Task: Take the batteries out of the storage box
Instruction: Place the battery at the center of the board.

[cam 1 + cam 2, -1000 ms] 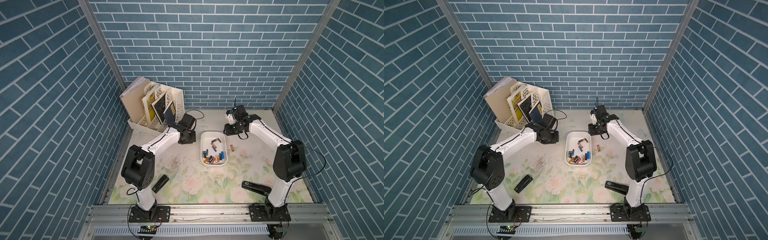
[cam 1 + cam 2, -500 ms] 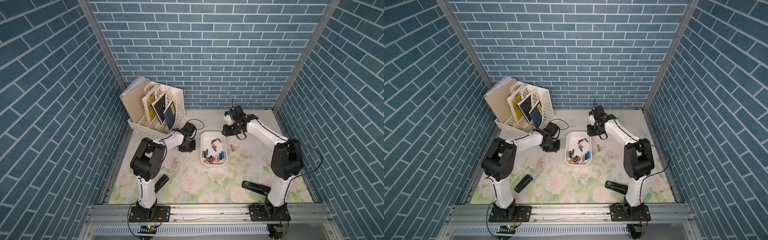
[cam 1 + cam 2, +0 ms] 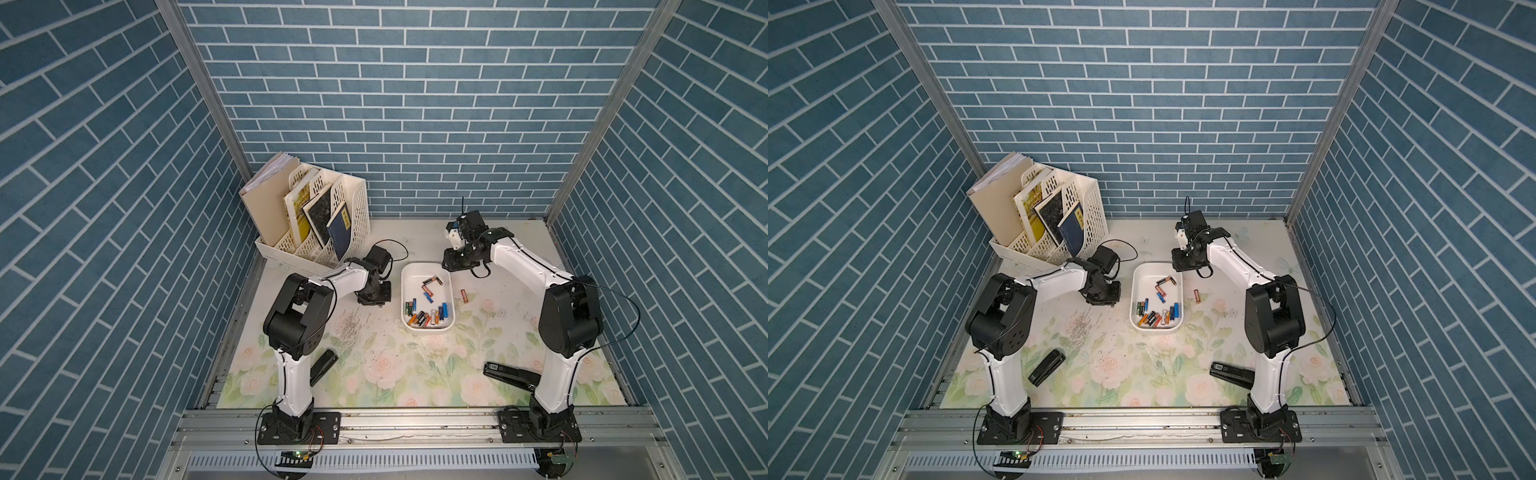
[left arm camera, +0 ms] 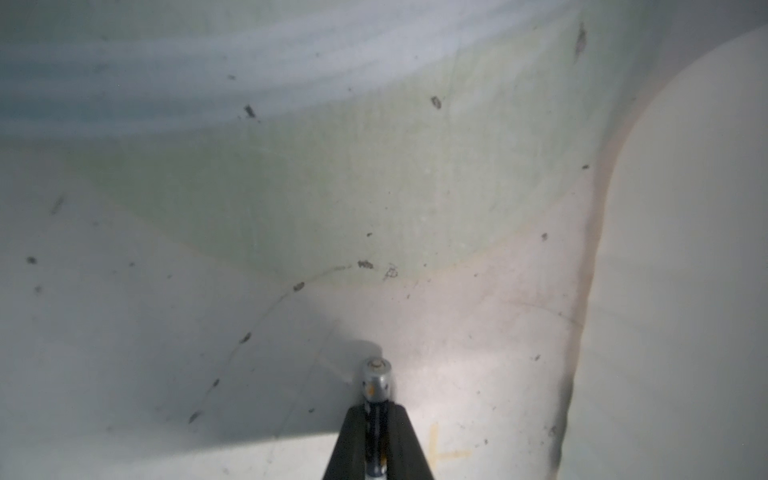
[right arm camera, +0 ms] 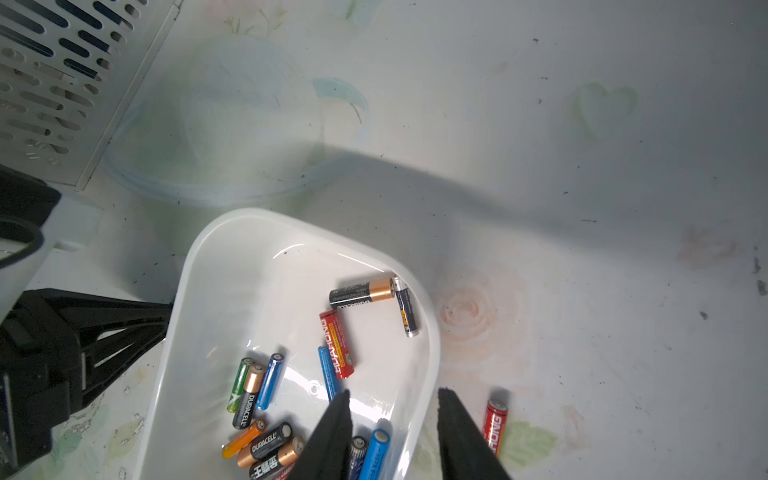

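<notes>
Blue brick walls hemmed in the flowered mat, and all the action was on the left. A second before, the left arm had lain stretched out with its elbow low toward the mat's 8 o'clock edge and its wrist up by the foot of the rack. Now the elbow had swung up and inward, and the left gripper had come down at the box's 9 o'clock, just beside the wall. And it was carrying: the wrist view showed the left gripper clamped tight on a battery, whose silver nose pointed down, close over the mat. Touching or not, I could not tell.

Over on the right, hardly a twitch. The right gripper had held its post at the 1 o'clock corner of the box. Its own camera showed the right gripper with fingers spread and nothing between them, the rim passing beneath.

The box had not budged from mid-table. The batteries were where they had been, most of them heaped at its 6 o'clock end and a few toward 12. One red battery had stayed out on the mat at the box's 3 o'clock. Both staplers kept their spots by the arm bases.
</notes>
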